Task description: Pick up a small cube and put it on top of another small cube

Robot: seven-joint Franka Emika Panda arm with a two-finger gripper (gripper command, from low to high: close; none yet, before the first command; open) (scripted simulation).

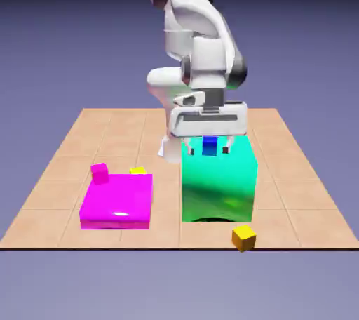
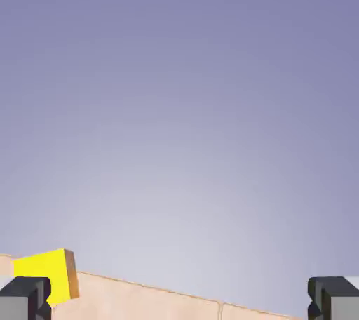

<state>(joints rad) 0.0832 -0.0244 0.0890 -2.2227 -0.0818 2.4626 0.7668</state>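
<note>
Two large blocks (image 1: 219, 182), green and magenta (blue cube (image 1: 210, 146) on the green one)

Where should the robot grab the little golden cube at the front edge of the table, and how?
I'd come straight down from above and pinch two opposite upright sides of the golden cube. It sits at the table's front edge with its flat top bare. It looks turned a bit, so the open gripper should probably turn to match.

A simulated robotics lab scene: a Franka Panda arm (image 1: 203, 38), rendered blocks and a tiled tabletop (image 1: 160, 205) against a plain blue-violet backdrop (image 1: 70, 45).
</note>
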